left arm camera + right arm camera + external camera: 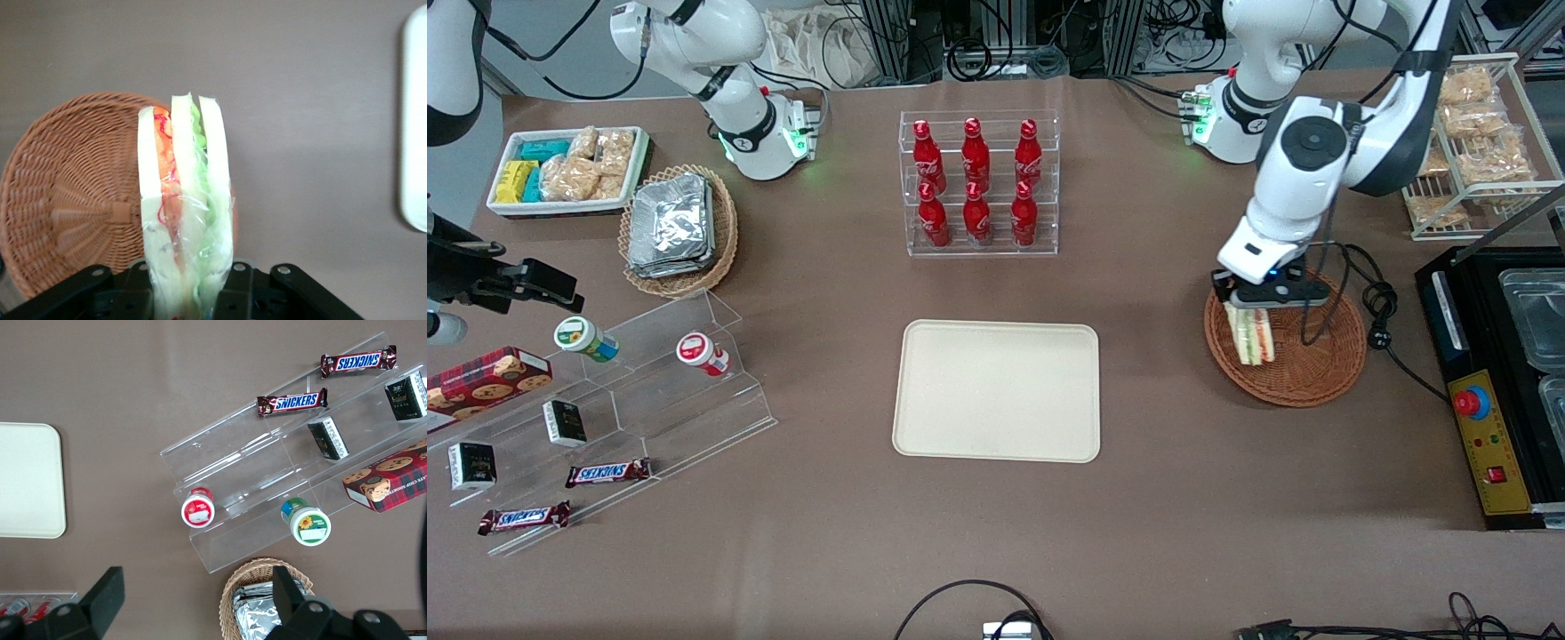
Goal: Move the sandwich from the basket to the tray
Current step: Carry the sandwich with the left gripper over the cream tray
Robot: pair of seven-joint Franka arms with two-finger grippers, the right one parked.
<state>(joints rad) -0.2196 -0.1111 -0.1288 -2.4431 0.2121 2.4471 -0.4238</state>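
Note:
My gripper (1249, 307) hangs above the rim of the reddish-brown wicker basket (1303, 364) on the tray's side, shut on the sandwich (1250, 334). The sandwich is a wrapped white-bread wedge with orange-red and green filling, hanging lifted clear of the basket's floor. In the left wrist view the sandwich (185, 207) stands pinched between the black fingers (257, 293), with the basket (73, 200) below it holding nothing else and an edge of the tray (415, 133) showing. The cream tray (997, 390) lies flat mid-table with nothing on it.
An acrylic rack of red cola bottles (978, 182) stands farther from the camera than the tray. A black machine with a red button (1489, 391) sits at the working arm's end, a cable (1383, 311) beside the basket. Foil packs in a tan basket (680, 229) and snack shelves (605, 418) lie toward the parked arm's end.

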